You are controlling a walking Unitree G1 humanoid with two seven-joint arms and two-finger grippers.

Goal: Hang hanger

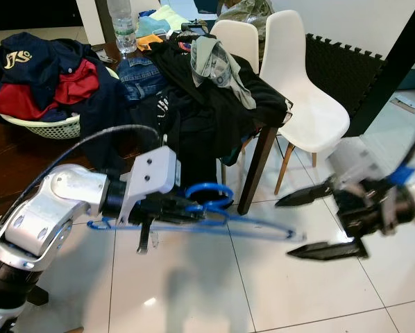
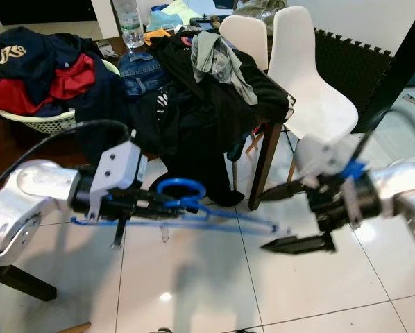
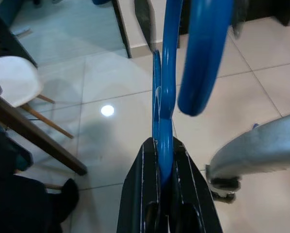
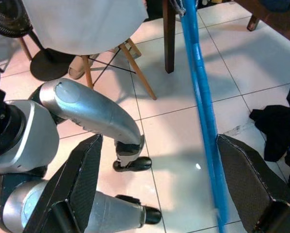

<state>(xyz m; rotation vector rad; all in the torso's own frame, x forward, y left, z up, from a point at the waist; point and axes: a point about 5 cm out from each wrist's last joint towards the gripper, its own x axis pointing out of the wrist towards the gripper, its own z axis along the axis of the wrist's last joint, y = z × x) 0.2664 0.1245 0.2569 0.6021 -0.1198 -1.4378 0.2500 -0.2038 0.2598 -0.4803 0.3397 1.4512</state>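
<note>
Blue hanger (image 1: 214, 220) held level above the tiled floor (image 1: 193, 291), clamped near its hook end between the fingers of the left gripper (image 1: 167, 208). Jaws pressed tight on the thin shaft in the left wrist view, hook (image 3: 203, 53) curling just beyond the fingertips. Long bar running out past the tips toward the right gripper (image 1: 318, 222).

Right gripper spread wide, nothing in it. Far tip of the hanger bar (image 4: 203, 111) lying between its two fingers (image 4: 77, 179), nearer one than the other, touching neither as far as can be seen.

Likely light, thin plastic; stiff enough to hold its line unsupported, though probably springy along the bar. Smooth, so liable to twist in a pinch at one point. Best hold judged at the neck under the hook, or a second pinch on the bar end to steady it.

Table (image 1: 259, 163) heaped with dark clothes (image 1: 193, 104), white chair (image 1: 305, 104) beyond both sets of jaws. No rail made out.
</note>
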